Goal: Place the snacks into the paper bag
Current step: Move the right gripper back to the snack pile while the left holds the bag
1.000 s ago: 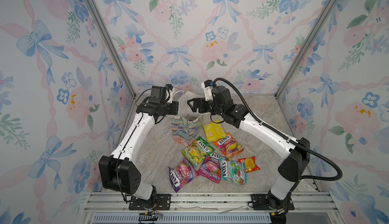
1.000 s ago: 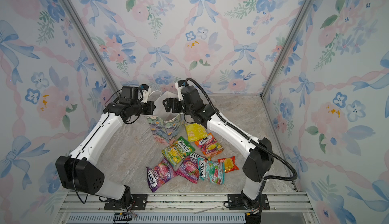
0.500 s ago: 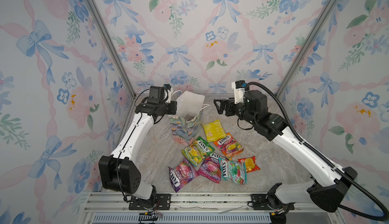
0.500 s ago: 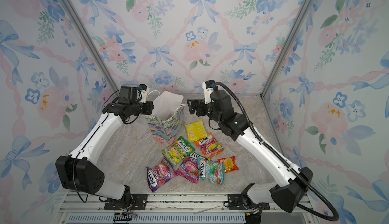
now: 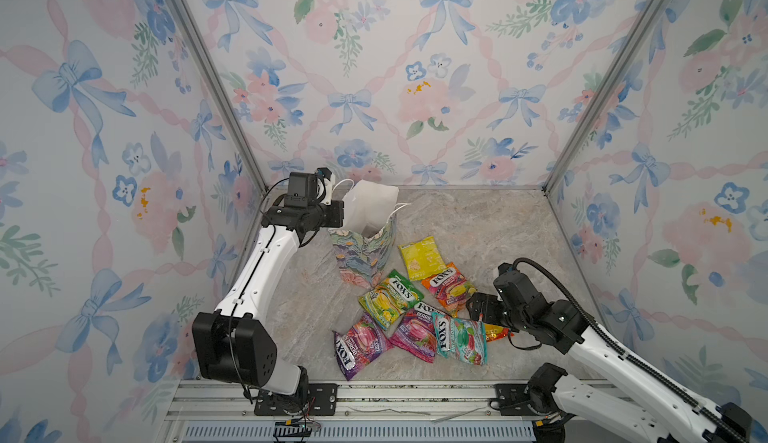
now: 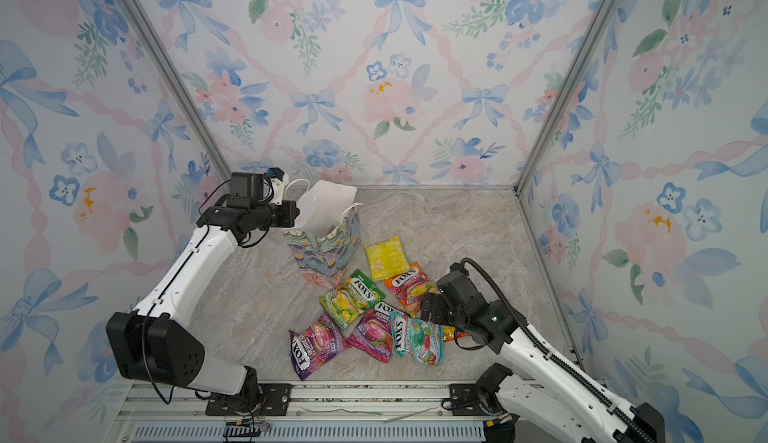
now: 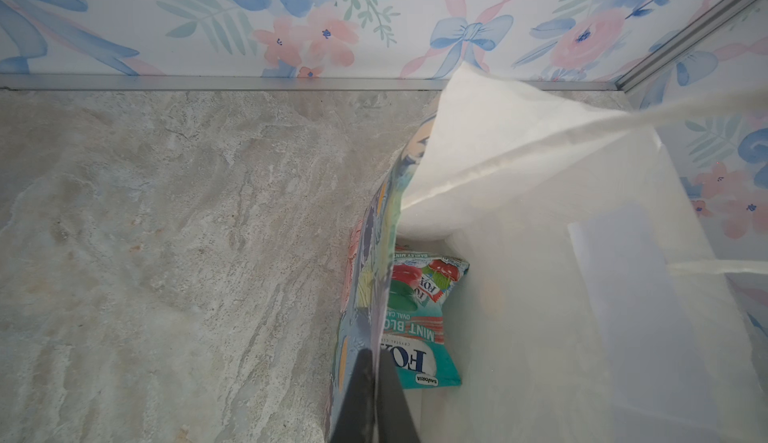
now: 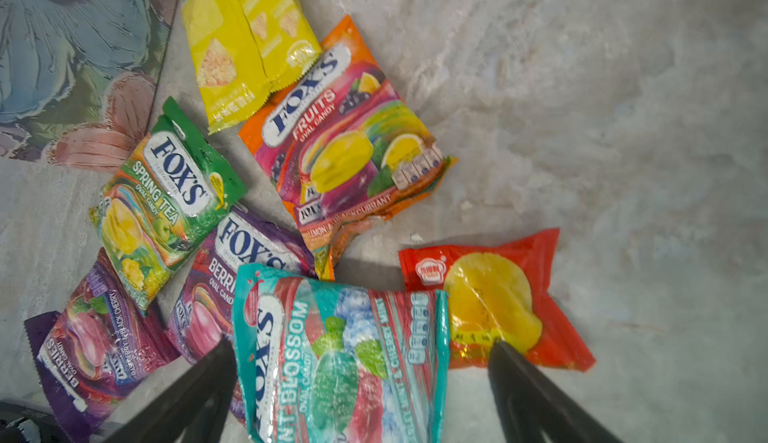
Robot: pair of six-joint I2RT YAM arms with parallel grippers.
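Seven snacks lie loose on the table (image 5: 478,229) in front of the paper bag (image 5: 363,249), close together and partly overlapping. A yellow packet (image 5: 422,257) lies just beside the bag, with an orange packet (image 5: 446,285) and a green packet (image 5: 390,299) next to it. Nearer the front edge are a purple packet (image 5: 359,343), a second purple packet (image 5: 415,330), a teal packet (image 8: 340,357) and a red packet (image 8: 494,308). The bag stands upright near the back left of the table with its mouth open, and the left wrist view shows a teal mint packet (image 7: 419,320) inside it. The left gripper (image 7: 374,362) is closed, pinching the bag's rim. The right gripper (image 8: 361,345) hangs low over the teal packet, jaws spread wide and holding nothing. One finger is at that packet's edge and the other over the red packet; whether either touches I cannot tell
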